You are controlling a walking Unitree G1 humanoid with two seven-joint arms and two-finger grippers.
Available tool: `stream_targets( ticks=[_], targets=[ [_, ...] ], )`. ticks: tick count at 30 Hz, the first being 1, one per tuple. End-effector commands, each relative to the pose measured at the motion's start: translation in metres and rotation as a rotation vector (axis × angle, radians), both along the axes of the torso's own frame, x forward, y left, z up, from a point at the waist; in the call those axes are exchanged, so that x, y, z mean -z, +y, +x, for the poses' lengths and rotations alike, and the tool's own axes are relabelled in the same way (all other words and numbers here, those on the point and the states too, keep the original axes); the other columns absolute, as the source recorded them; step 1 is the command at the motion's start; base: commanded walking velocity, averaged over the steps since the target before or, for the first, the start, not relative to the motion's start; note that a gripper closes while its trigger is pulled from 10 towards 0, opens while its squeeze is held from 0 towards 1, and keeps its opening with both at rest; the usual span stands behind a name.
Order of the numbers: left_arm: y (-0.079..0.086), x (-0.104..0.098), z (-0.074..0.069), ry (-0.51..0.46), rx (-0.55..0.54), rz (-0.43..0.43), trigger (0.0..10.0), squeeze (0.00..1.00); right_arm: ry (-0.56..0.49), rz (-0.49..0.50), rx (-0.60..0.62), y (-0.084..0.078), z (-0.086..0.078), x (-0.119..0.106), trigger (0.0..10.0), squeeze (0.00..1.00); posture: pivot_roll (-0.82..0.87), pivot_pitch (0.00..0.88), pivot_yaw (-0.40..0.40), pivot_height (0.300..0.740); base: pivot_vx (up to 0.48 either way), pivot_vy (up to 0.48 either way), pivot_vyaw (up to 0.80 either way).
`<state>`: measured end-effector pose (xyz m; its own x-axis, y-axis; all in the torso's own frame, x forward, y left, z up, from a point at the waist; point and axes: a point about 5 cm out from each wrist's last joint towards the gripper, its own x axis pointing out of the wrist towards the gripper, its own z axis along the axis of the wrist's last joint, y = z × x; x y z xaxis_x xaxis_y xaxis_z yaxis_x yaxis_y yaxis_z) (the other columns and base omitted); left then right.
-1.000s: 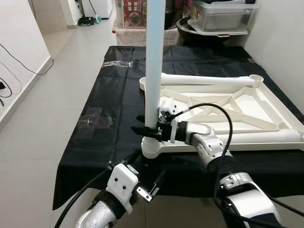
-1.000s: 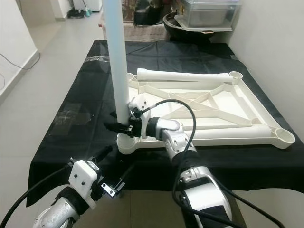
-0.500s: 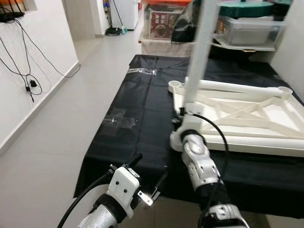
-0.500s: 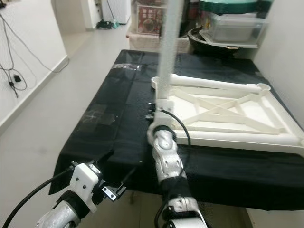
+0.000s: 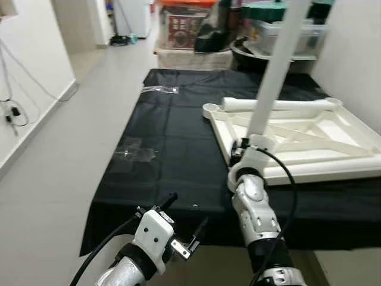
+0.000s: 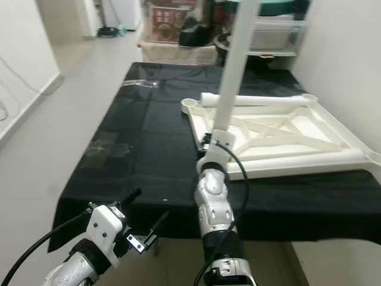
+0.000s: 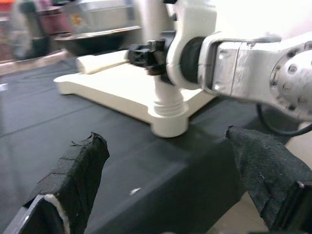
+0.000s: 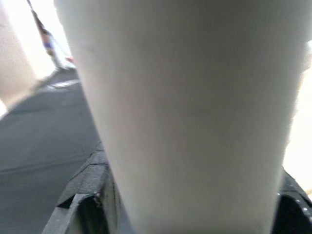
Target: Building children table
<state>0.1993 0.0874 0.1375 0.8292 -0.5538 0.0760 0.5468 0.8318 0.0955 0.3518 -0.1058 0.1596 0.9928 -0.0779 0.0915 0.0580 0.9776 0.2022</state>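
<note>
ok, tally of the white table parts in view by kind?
Table top, upside down on the black cloth: 1
Legs lying on the top: 2
Leg standing in the near corner socket, right gripper on it: 1
Total: 4

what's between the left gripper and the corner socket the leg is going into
Only bare black cloth: the left wrist view shows the open left gripper facing the corner socket with nothing between. The right gripper holds the leg above.

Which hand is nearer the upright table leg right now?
Right. The right hand is clamped around the upright table leg just above the tabletop's corner socket. The left hand is held open at the near table edge, well short of it.
</note>
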Motion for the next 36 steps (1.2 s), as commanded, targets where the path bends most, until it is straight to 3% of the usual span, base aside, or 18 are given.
stream_targets(
  ticks=[1, 3, 4, 5, 6, 8, 10, 11, 12, 13, 14, 15, 18, 21, 22, 27, 30, 36],
  targets=[
    [0.001, 0.005, 0.000, 0.021, 0.000, 0.024, 10.0, 0.00, 0.011, 0.092, -0.125, 0.027, -0.004, 0.009, 10.0, 0.00, 0.13, 0.103, -0.033, 0.740, 0.000, 0.000, 0.00],
    [0.001, 0.006, 0.000, 0.021, 0.000, 0.025, 10.0, 0.00, -0.018, 0.098, -0.191, 0.025, -0.002, 0.007, 10.0, 0.00, 0.13, 0.103, -0.033, 0.740, 0.000, 0.000, 0.00],
    [0.001, 0.006, 0.000, 0.021, 0.000, 0.025, 10.0, 0.00, -0.052, 0.095, -0.283, 0.023, 0.001, 0.004, 10.0, 0.00, 0.13, 0.103, -0.033, 0.740, 0.000, 0.000, 0.00],
    [0.001, 0.006, 0.000, 0.021, 0.000, 0.025, 10.0, 0.00, -0.052, 0.095, -0.283, 0.023, 0.001, 0.004, 10.0, 0.00, 0.13, 0.103, -0.033, 0.740, 0.000, 0.000, 0.00],
    [0.001, 0.006, 0.000, 0.021, 0.001, 0.025, 10.0, 0.00, -0.059, 0.057, -0.388, 0.020, 0.002, 0.001, 10.0, 0.00, 0.13, 0.102, -0.032, 0.740, 0.000, 0.000, 0.00],
    [0.001, 0.006, 0.000, 0.021, 0.001, 0.025, 10.0, 0.00, -0.059, 0.057, -0.388, 0.020, 0.002, 0.001, 10.0, 0.00, 0.13, 0.102, -0.032, 0.740, 0.000, 0.000, 0.00],
    [0.000, 0.006, 0.001, 0.021, 0.001, 0.024, 10.0, 0.00, -0.031, 0.021, -0.653, 0.009, 0.000, 0.000, 10.0, 0.00, 0.14, 0.097, -0.036, 0.740, 0.000, 0.000, 0.00],
    [0.000, 0.006, 0.001, 0.021, 0.001, 0.024, 10.0, 0.00, -0.031, 0.021, -0.653, 0.009, 0.000, 0.000, 10.0, 0.00, 0.14, 0.097, -0.036, 0.740, 0.000, 0.000, 0.00],
    [0.000, 0.005, 0.001, 0.020, 0.001, 0.024, 10.0, 0.00, 0.004, 0.000, -0.775, 0.005, -0.002, 0.001, 10.0, 0.00, 0.14, 0.098, -0.035, 0.740, 0.000, 0.000, 0.00],
    [0.000, 0.005, 0.001, 0.020, 0.001, 0.024, 10.0, 0.00, 0.004, 0.000, -0.775, 0.005, -0.002, 0.001, 10.0, 0.00, 0.14, 0.098, -0.035, 0.740, 0.000, 0.000, 0.00],
    [0.001, 0.005, 0.001, 0.019, 0.001, 0.024, 10.0, 0.00, 0.026, -0.016, -0.893, 0.004, -0.004, 0.000, 10.0, 0.00, 0.14, 0.096, -0.032, 0.740, 0.000, 0.000, 0.00],
    [0.001, 0.005, 0.001, 0.019, 0.001, 0.024, 10.0, 0.00, 0.026, -0.016, -0.893, 0.004, -0.004, 0.000, 10.0, 0.00, 0.14, 0.096, -0.032, 0.740, 0.000, 0.000, 0.00],
    [0.001, 0.005, 0.000, 0.018, 0.002, 0.025, 10.0, 0.00, 0.074, -0.099, -1.097, 0.008, -0.006, 0.000, 10.0, 0.00, 0.14, 0.088, -0.032, 0.740, 0.000, 0.000, 0.00],
    [0.001, 0.005, 0.000, 0.019, 0.003, 0.025, 10.0, 0.00, 0.095, -0.154, -1.162, 0.011, -0.006, 0.002, 10.0, 0.00, 0.14, 0.088, -0.032, 0.740, 0.000, 0.000, 0.00],
    [0.001, 0.005, -0.001, 0.019, 0.003, 0.024, 10.0, 0.00, 0.111, -0.220, -1.241, 0.015, -0.006, 0.005, 10.0, 0.00, 0.15, 0.085, -0.035, 0.740, 0.000, 0.000, 0.00],
    [0.001, 0.006, -0.002, 0.021, 0.002, 0.024, 10.0, 0.00, 0.114, -0.239, -1.312, 0.020, -0.006, 0.004, 10.0, 0.00, 0.16, 0.082, -0.039, 0.740, 0.000, 0.000, 0.00],
    [0.001, 0.006, -0.004, 0.023, 0.001, 0.024, 10.0, 0.00, 0.069, -0.283, -1.476, 0.032, -0.006, -0.006, 10.0, 0.00, 0.16, 0.076, -0.043, 0.740, 0.000, 0.000, 0.00],
    [0.000, 0.006, -0.004, 0.025, 0.005, 0.024, 10.0, 0.00, 0.053, -0.291, -1.556, 0.035, -0.011, -0.010, 10.0, 0.00, 0.16, 0.074, -0.041, 0.740, 0.000, 0.000, 0.00]
  ],
)
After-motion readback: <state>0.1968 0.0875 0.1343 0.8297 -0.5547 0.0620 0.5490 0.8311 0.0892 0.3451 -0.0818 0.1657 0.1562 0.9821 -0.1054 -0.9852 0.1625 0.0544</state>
